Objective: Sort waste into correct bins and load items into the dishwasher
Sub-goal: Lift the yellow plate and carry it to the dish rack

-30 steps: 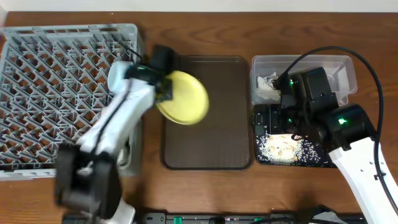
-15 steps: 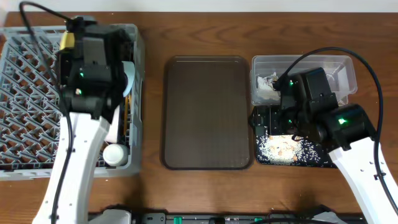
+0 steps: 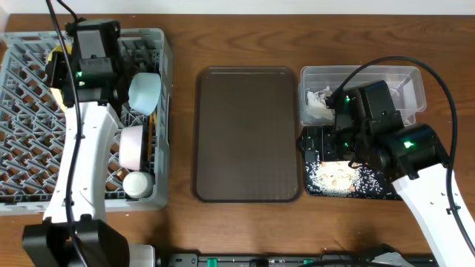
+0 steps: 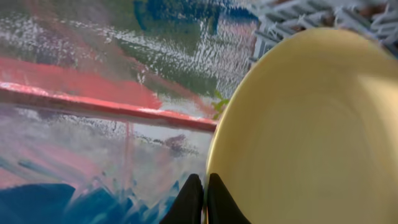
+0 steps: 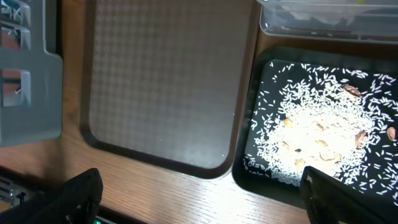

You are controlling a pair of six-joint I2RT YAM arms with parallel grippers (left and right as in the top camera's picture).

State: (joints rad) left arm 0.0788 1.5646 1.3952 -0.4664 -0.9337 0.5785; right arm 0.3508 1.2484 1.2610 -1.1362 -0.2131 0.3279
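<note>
The left fingers [image 4: 189, 198], pinching the yellow plate [image 4: 311, 137], have carried it off the brown tray [image 3: 249, 133] to the grey rack [image 3: 22, 141] at upper left, nearly loaded; the right fingers [image 5: 78, 194] hang spread.

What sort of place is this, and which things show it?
Probably a mock kitchen clean-up station on a wooden table: a large grey plastic dish rack, a shallow black rectangular tray holding rice-like crumbs, and a brown serving tray.
</note>
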